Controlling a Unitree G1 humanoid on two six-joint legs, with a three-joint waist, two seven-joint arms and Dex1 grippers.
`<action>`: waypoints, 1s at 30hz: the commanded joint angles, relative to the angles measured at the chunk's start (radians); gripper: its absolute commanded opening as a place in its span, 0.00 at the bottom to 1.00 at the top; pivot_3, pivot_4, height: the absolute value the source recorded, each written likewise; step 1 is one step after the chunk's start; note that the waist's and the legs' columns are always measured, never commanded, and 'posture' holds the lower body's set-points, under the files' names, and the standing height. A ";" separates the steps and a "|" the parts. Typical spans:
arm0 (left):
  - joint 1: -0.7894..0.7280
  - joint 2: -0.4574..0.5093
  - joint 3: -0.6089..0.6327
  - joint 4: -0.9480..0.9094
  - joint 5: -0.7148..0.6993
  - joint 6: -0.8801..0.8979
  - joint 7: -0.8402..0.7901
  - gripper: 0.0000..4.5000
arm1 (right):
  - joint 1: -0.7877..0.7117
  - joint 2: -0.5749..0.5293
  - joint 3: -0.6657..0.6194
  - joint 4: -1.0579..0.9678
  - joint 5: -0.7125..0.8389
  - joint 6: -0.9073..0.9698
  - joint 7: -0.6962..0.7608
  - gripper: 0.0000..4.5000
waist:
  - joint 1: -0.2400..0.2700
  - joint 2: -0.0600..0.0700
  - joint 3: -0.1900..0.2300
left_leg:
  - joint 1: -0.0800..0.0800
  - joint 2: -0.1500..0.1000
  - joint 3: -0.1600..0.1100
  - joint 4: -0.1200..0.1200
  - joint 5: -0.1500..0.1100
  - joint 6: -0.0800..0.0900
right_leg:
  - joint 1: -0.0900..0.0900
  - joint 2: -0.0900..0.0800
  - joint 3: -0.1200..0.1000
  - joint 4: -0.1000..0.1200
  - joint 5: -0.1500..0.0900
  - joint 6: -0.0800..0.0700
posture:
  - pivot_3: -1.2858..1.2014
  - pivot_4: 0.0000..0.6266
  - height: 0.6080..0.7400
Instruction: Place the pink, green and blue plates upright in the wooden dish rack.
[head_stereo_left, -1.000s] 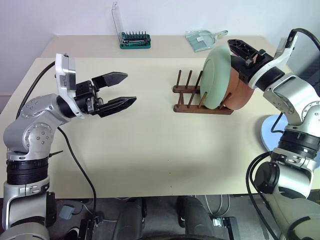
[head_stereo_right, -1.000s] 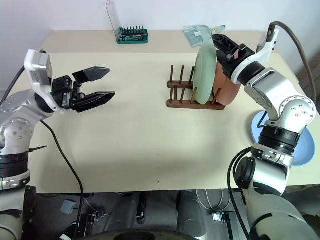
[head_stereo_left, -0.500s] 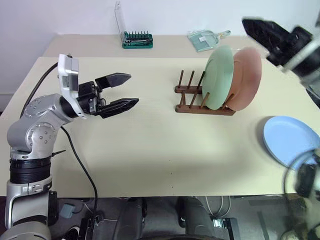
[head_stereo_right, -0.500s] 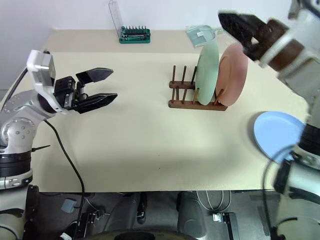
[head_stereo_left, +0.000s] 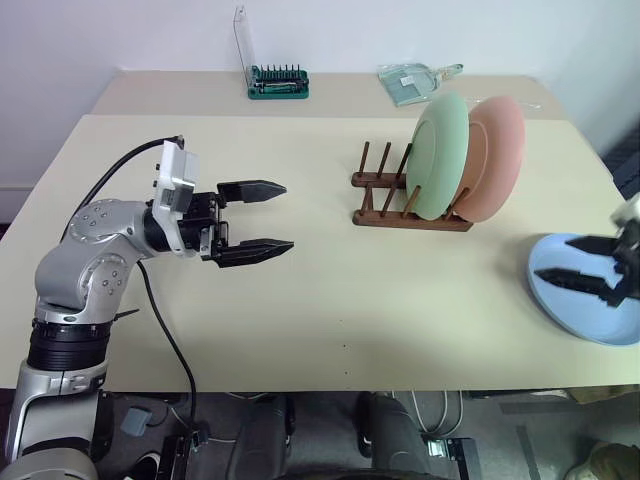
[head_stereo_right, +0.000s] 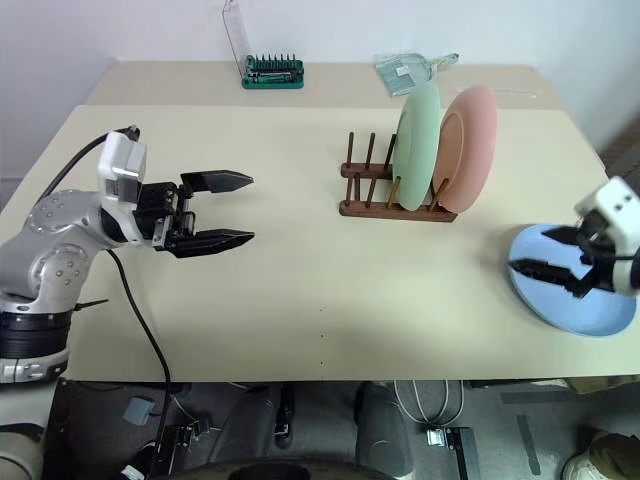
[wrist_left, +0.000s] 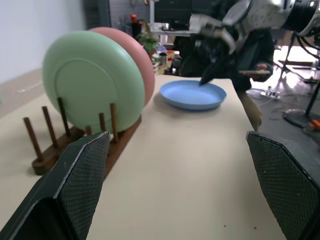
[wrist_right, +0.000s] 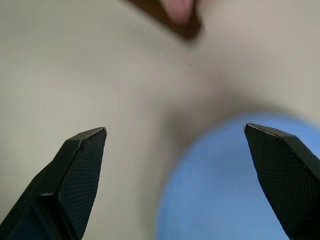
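- Already the green plate (head_stereo_left: 440, 157) and the pink plate (head_stereo_left: 497, 158) stand upright in the wooden dish rack (head_stereo_left: 408, 207), the pink one just behind the green toward 3 o'clock; the rack sits at about 1 o'clock on the tabletop (head_stereo_left: 320, 290).
- Bare pegs fill the rack's 9 o'clock end, beside the green plate.
- At 4 o'clock, near the tabletop's edge, the blue plate (head_stereo_left: 590, 310) lies flat, well apart from the rack.
- Over that plate hangs the right gripper (head_stereo_left: 572, 262), its fingers (head_stereo_left: 575, 282) spread wide and holding nothing; the fingers point toward 9 o'clock, with the blue plate under them. They do not touch it.
- Out at 9 o'clock the left gripper (head_stereo_left: 272, 217) hovers above bare tabletop, fingers (head_stereo_left: 255, 189) wide apart and empty, aimed toward 3 o'clock at the rack, well apart from it.
- Far back at 12 o'clock sits a green screwdriver-bit case (head_stereo_left: 277, 82), its clear lid raised; a clear dustpan-like item (head_stereo_left: 412, 80) lies toward 1 o'clock.
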 joint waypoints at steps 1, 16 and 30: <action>-0.028 0.001 -0.004 -0.002 0.016 -0.030 -0.019 1.00 | 0.021 0.038 -0.009 -0.008 -0.053 -0.018 -0.030 1.00 | 0.000 0.000 0.000 | 0.000 0.000 0.000 0.000 0.000 0.000 | 0.000 0.000 0.000 0.000 0.000 0.000 | 0.52 0.24 0.88; 0.010 -0.028 -0.056 -0.044 0.074 -0.092 -0.027 1.00 | 0.025 0.107 0.048 0.011 -0.171 0.029 -0.099 0.02 | 0.001 0.000 0.000 | 0.000 0.000 -0.001 0.000 0.000 0.000 | 0.000 0.000 0.000 0.001 0.000 0.000 | 0.52 0.24 0.88; -0.011 -0.052 -0.038 -0.018 0.076 -0.102 0.017 1.00 | -0.768 0.237 -0.061 0.394 -0.244 -0.267 -0.562 0.01 | -0.016 0.001 -0.002 | 0.000 0.000 -0.001 0.000 0.001 -0.001 | 0.001 0.000 0.000 0.001 0.000 0.000 | 0.52 0.24 0.88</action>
